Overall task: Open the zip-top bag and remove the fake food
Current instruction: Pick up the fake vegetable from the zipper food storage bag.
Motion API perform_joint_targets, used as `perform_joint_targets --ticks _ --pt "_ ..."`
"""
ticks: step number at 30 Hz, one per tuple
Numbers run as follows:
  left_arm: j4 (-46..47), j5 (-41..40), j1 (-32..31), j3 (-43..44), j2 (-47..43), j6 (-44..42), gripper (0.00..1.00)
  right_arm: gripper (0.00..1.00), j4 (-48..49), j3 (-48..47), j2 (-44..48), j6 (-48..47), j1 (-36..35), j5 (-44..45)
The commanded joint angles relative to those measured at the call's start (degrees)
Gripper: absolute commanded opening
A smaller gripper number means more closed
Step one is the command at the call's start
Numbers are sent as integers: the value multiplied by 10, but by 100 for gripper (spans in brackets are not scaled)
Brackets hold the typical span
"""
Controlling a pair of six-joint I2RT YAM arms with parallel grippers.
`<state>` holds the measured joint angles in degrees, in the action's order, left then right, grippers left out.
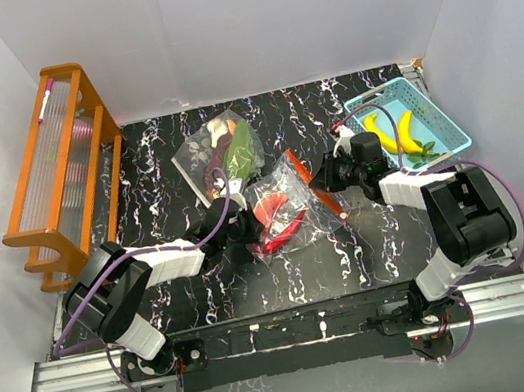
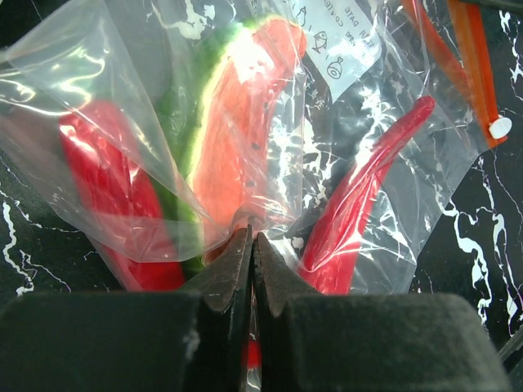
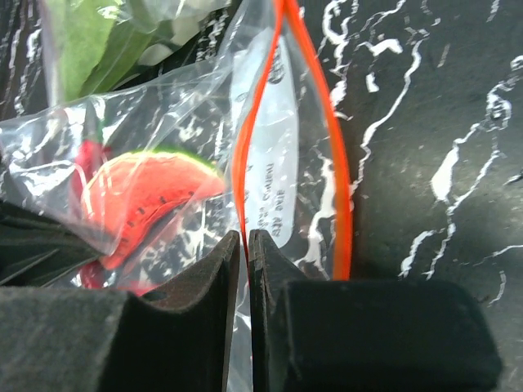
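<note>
Seen from above, the clear plastic zip-top bag (image 1: 288, 201) was clamped by the left gripper (image 1: 245, 227). At the left wrist, glossy red toy chillies (image 2: 364, 204) lay just ahead of the closed jaws, and the slick film could be lost under a pull. At the right wrist, only one lip by the orange seal strip (image 3: 240, 163) might be between the jaws.

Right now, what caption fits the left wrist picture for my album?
Left tool pinches the bag holding a watermelon slice and red chillies.

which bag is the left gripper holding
On the black marbled table, between the orange rack and the light-blue basket, lie two clear bags. It is the nearer bag, with left gripper shut on it. Unlike the green-leafed bag behind, it holds red pieces and has an orange zip.
</note>
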<state>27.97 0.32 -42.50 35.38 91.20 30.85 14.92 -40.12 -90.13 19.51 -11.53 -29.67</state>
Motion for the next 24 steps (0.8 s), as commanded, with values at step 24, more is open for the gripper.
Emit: perform_joint_targets --ticks 24 --pt "-16 26 0 1 -24 -7 0 20 46 -68 -87 1 42 -30"
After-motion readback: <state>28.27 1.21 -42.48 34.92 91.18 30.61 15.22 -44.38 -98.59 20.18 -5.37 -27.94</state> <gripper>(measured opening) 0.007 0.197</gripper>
